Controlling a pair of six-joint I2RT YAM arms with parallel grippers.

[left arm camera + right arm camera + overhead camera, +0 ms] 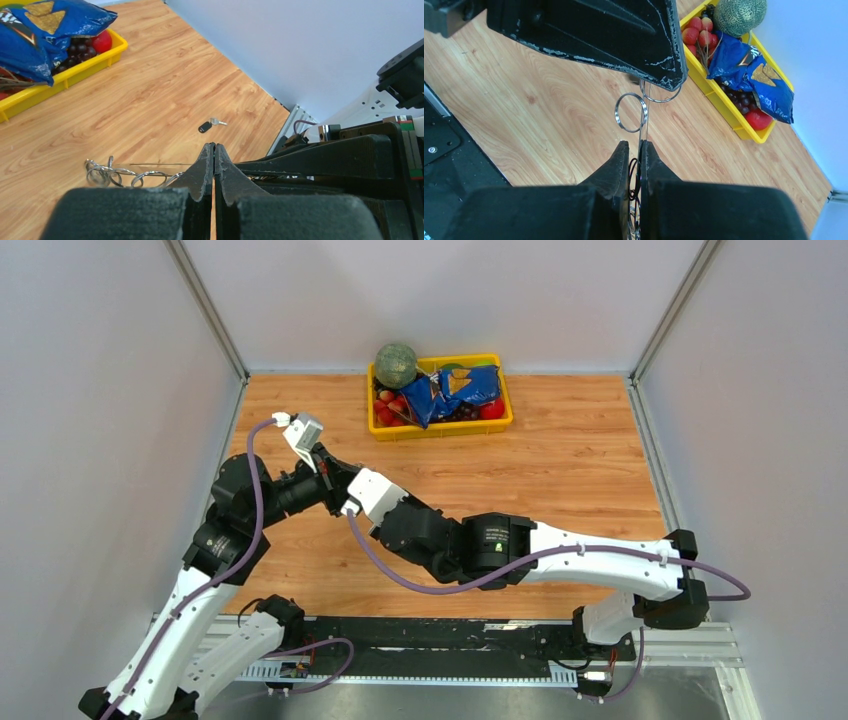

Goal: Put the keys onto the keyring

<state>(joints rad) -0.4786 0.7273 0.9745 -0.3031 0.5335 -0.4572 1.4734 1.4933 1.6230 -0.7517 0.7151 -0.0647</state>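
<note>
Wooden tabletop (580, 470): the right pincer (636, 144) pinches the keyring (643, 117) by its thin wire. The left pincer (214, 146) is closed beside its loops. One key (205, 127) lies beyond. Farther off, a yellow tray (440, 431) holds a melon (396, 364), snack bag (455, 392), red fruit (388, 408) and grapes (75, 50).

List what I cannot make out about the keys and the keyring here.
Left wrist view: the key is too small to show its blade shape; the left hand covers part of the keyring.
Right wrist view: the keyring runs out of sight between the fingers of the right hand; whether a key hangs there is hidden.
Top view: the arms hide both hands and the keyring; no key shows.
</note>
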